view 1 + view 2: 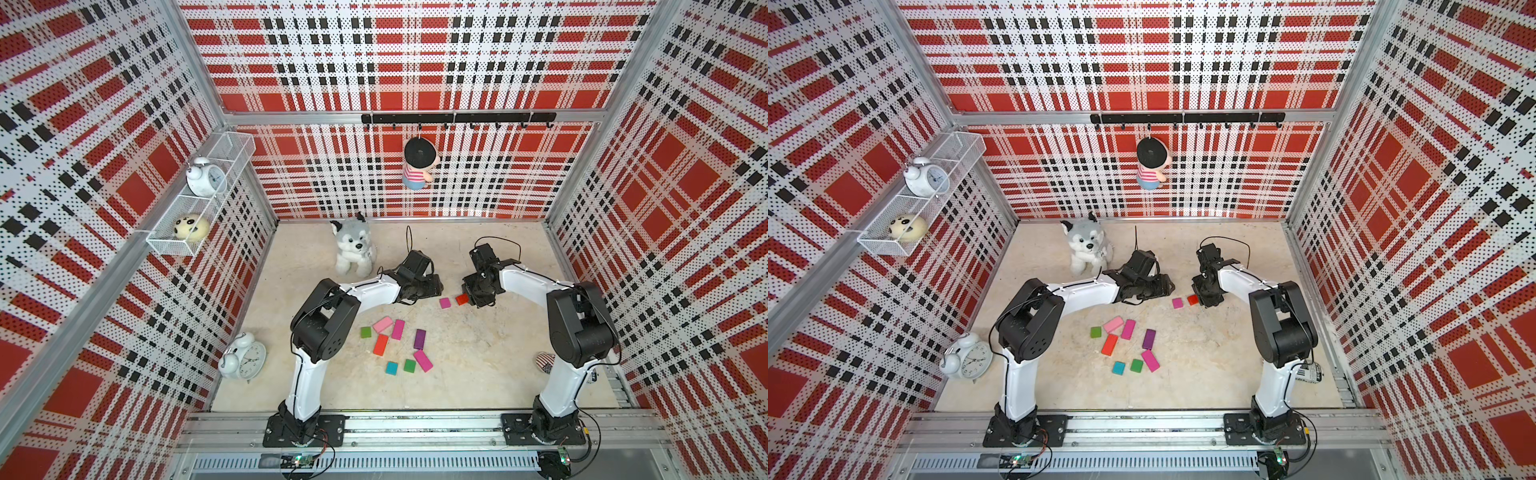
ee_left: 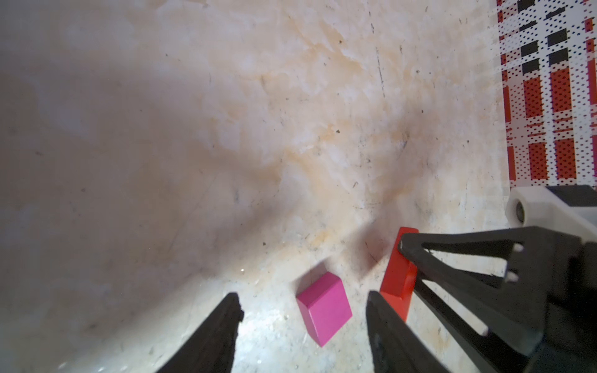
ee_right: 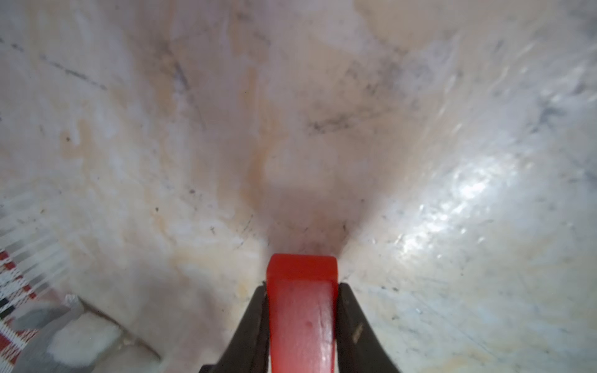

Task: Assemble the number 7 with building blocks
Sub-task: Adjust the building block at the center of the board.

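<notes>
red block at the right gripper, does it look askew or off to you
Yes: the red block stands on end and leans, pinched in the shut right gripper, while the magenta block beside it lies flat. Nothing looks damaged.

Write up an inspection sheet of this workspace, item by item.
Surface: beige marbled tabletop, scuffed and stained.
Job's things: red block in the right gripper, magenta square beside it; eight blocks scattered nearer the bases; no 7 yet.
Clutter: plush dog, alarm clock, striped item half hidden by the right arm.
Grippers: left gripper open by the magenta square; right gripper shut on the red block.
Cables: black loops by both grippers; wires at the bases.
Surroundings: plaid walls, hook rail with doll, wire shelf with second clock and round plush.
</notes>
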